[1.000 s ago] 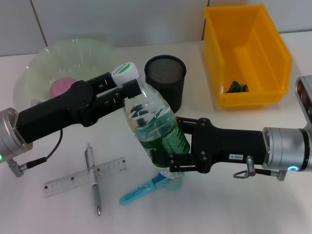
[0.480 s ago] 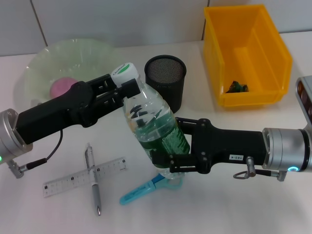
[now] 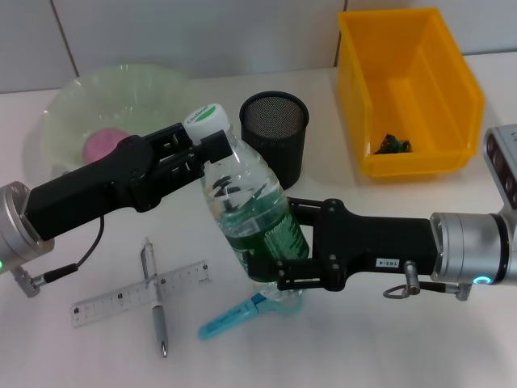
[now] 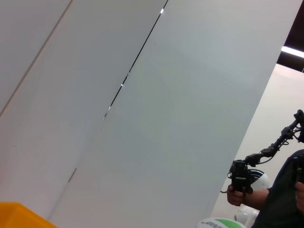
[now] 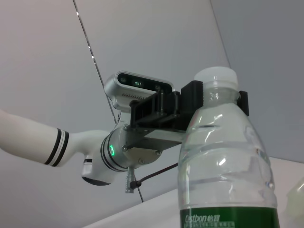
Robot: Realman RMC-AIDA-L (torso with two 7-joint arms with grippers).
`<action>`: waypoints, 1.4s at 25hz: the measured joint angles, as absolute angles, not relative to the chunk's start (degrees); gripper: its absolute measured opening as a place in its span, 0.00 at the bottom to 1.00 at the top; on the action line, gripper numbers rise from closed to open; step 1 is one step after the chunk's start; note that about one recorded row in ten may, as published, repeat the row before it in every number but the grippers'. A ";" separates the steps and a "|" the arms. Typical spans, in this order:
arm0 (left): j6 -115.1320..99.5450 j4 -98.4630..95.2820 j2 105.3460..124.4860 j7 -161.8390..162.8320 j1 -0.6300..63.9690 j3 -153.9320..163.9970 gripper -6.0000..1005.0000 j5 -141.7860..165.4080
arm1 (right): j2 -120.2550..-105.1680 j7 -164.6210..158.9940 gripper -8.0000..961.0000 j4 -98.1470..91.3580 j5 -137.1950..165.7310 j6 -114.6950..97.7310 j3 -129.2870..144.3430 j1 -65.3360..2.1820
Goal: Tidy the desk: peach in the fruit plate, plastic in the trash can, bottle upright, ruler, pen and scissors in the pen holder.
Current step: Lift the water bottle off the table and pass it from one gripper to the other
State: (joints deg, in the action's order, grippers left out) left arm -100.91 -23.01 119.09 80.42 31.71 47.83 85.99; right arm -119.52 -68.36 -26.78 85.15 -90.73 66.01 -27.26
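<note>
Right tool [image 3: 279, 271] is clamped on the lower body of the bottle [image 3: 254, 214], whose base sits over the scissors [image 3: 234, 318] on the table [image 3: 388, 347]; my left tool [image 3: 206, 145] grips its neck below the cap. Bottle-upright step is in hand: I judge the next move must finish tilting it vertical and set it on bare table, then release.

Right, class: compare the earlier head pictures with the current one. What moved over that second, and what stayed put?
The water bottle, held near its cap by the left gripper and around its lower body by the right gripper, has tipped slightly nearer upright as the right gripper shifted a little toward the robot's left. Both grips are unchanged. The ruler, pen, scissors, pen holder and peach stayed put.
</note>
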 joint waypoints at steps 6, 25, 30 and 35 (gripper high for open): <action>-100.98 -22.96 119.09 80.42 31.74 47.83 0.44 85.94 | -119.52 -68.36 0.81 -26.73 85.14 -90.53 66.24 -27.26; -101.21 -22.94 119.09 80.68 31.98 48.56 0.44 85.52 | -119.16 -68.34 0.83 -27.08 85.68 -90.61 65.80 -26.97; -101.23 -22.94 119.09 80.69 31.94 48.60 0.44 85.53 | -119.12 -68.48 0.83 -27.15 85.71 -90.70 65.75 -26.84; -101.24 -22.94 119.09 80.68 31.91 48.60 0.44 85.60 | -119.07 -68.62 0.84 -27.16 85.76 -90.72 65.72 -26.72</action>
State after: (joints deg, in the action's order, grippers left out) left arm -101.24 -22.94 119.09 80.68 31.91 48.60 85.60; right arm -119.07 -68.62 -27.16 85.76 -90.72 65.72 -26.72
